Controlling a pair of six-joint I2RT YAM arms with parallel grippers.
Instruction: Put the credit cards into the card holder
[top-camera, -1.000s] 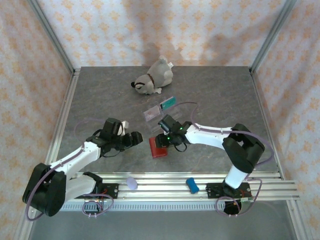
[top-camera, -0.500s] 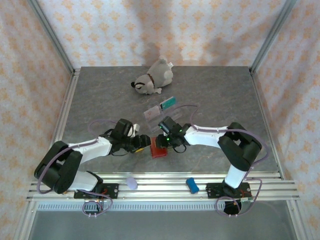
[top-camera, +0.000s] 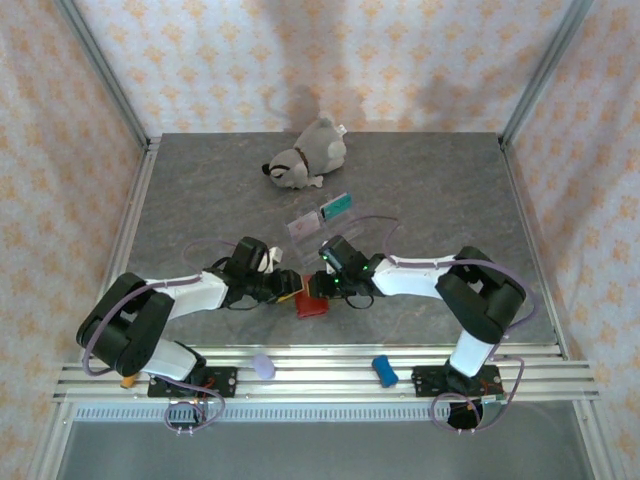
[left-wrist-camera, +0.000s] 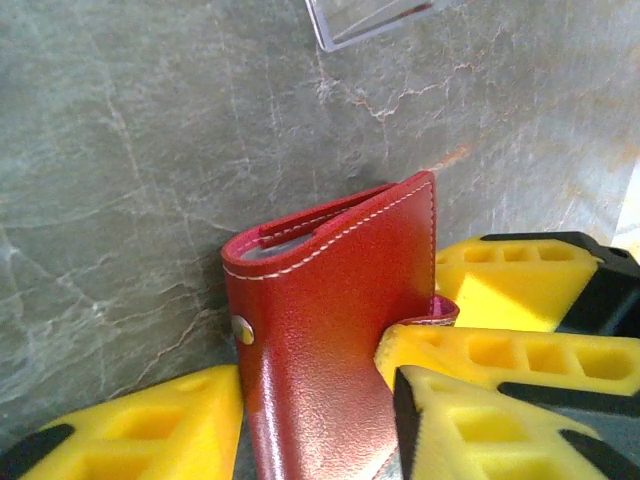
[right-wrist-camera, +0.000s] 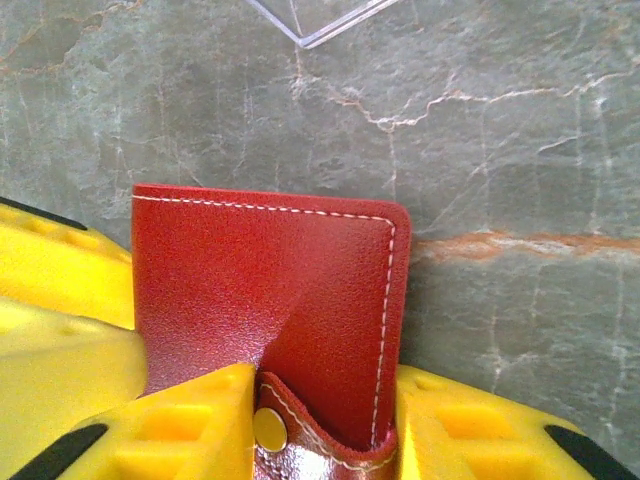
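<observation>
Since a second before, the left tool (top-camera: 291, 288) had swung in from the left and narrowed, and the holder (top-camera: 312, 306) had shifted slightly leftward. In the left wrist view the left tool (left-wrist-camera: 315, 392) pinched the red holder (left-wrist-camera: 330, 320) between its yellow pads (left-wrist-camera: 150, 425), with the right tool's pads crowding in from the right. The right tool (top-camera: 322, 288) met it from the other side; in its own view the right tool (right-wrist-camera: 320, 402) gripped the holder (right-wrist-camera: 270, 285) at its lower part, one pad on each side of the tab and silver snap (right-wrist-camera: 268, 429). The holder stood up off the grey tabletop (top-camera: 420, 190), near its front middle, a gap showing along its top edge. Just beyond lay a clear case (top-camera: 303, 226) and a teal card (top-camera: 338, 206). Farther back sat a plush dog (top-camera: 305, 155).
</observation>
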